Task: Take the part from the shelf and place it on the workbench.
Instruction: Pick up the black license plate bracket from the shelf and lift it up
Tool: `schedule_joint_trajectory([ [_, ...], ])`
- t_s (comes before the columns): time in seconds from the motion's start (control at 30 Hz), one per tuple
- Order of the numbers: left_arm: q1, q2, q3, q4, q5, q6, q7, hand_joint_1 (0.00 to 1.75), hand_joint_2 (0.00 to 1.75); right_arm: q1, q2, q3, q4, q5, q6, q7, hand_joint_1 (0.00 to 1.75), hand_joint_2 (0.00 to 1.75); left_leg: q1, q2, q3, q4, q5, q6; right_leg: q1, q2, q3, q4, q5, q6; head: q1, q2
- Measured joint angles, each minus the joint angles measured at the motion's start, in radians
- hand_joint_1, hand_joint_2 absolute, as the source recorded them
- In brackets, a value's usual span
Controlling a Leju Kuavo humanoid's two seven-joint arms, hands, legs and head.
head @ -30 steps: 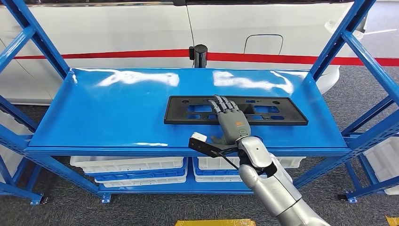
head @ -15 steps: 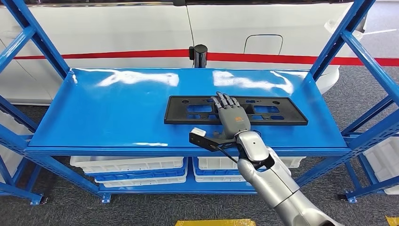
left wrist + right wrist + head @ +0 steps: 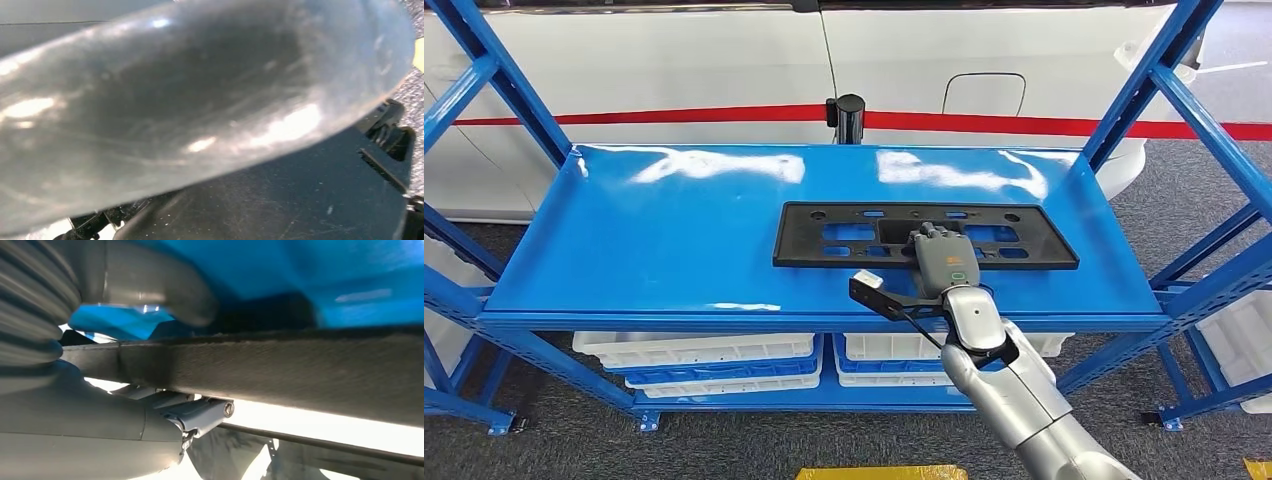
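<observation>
The part is a long flat black plate with cut-outs [image 3: 824, 235], lying on the blue shelf top [image 3: 654, 240], right of centre. My right hand [image 3: 942, 258] sits at the middle of the plate's near edge, fingers curled over it. In the right wrist view the plate's edge [image 3: 300, 365] runs between the thick grey thumb [image 3: 150, 285] on one face and the darker fingers [image 3: 200, 415] on the other, so the hand grips it. The plate lies flat on the shelf.
Blue uprights and braces [image 3: 1144, 90] frame the shelf at both ends. White bins [image 3: 694, 350] sit on the lower level. A white car body stands behind a red barrier belt, and a black post [image 3: 849, 115] rises at the shelf's back edge.
My right hand has slid right and drawn back to the plate's near edge. Its fingers, earlier stretched flat across the plate, are now curled around the edge.
</observation>
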Motion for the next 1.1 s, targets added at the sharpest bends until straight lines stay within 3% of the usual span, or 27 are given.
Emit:
schedule_joint_trajectory([
  [0.63,0.048,0.044,0.100,-0.126,-0.122,0.024,0.073,0.00,0.00,0.088,-0.004,-0.056,-0.170,-0.034,-0.018,-0.019,1.75,1.75,-0.001,0.000,0.000,0.001,0.000,0.001,-0.001,0.000,0.000,-0.001,0.000,0.001,0.000,0.000],
  [0.77,0.062,0.052,0.138,-0.147,-0.165,0.024,0.082,0.00,0.00,0.109,-0.002,-0.052,-0.234,-0.032,-0.056,-0.041,1.75,1.75,-0.007,0.000,-0.002,0.004,-0.003,0.004,-0.007,0.000,-0.002,-0.003,0.002,0.004,0.000,0.000],
  [0.87,0.074,0.058,0.168,-0.165,-0.193,0.025,0.088,0.00,0.00,0.125,0.000,-0.049,-0.303,-0.028,-0.089,-0.062,1.75,1.75,-0.004,0.001,-0.001,-0.009,0.008,0.016,-0.009,0.000,-0.008,0.003,-0.001,0.011,0.000,0.000],
  [0.93,0.079,0.060,0.188,-0.176,-0.217,0.024,0.094,0.00,0.00,0.131,-0.002,-0.045,-0.348,-0.023,-0.094,-0.074,1.75,1.75,0.004,0.002,0.000,-0.023,0.019,0.027,-0.009,0.001,-0.039,0.062,-0.033,0.009,0.002,0.000],
  [1.03,0.088,0.061,0.223,-0.190,-0.258,0.019,0.102,0.00,0.00,0.143,-0.006,-0.029,-0.399,-0.003,-0.090,-0.088,1.75,1.75,0.007,0.002,-0.006,-0.025,0.025,0.030,-0.016,0.001,-0.135,0.248,-0.097,0.010,0.003,0.000],
  [1.07,0.092,0.061,0.234,-0.193,-0.271,0.017,0.104,0.00,0.00,0.150,-0.008,-0.021,-0.413,0.006,-0.090,-0.092,1.75,1.75,0.008,0.002,-0.007,-0.025,0.026,0.028,-0.020,0.000,-0.153,0.279,-0.097,0.018,0.003,0.000],
  [1.1,0.095,0.061,0.244,-0.196,-0.284,0.014,0.105,0.00,0.00,0.157,-0.012,-0.012,-0.424,0.015,-0.090,-0.096,1.75,1.75,0.010,0.001,-0.007,-0.025,0.027,0.026,-0.024,0.000,-0.154,0.271,-0.081,0.030,0.003,0.000],
])
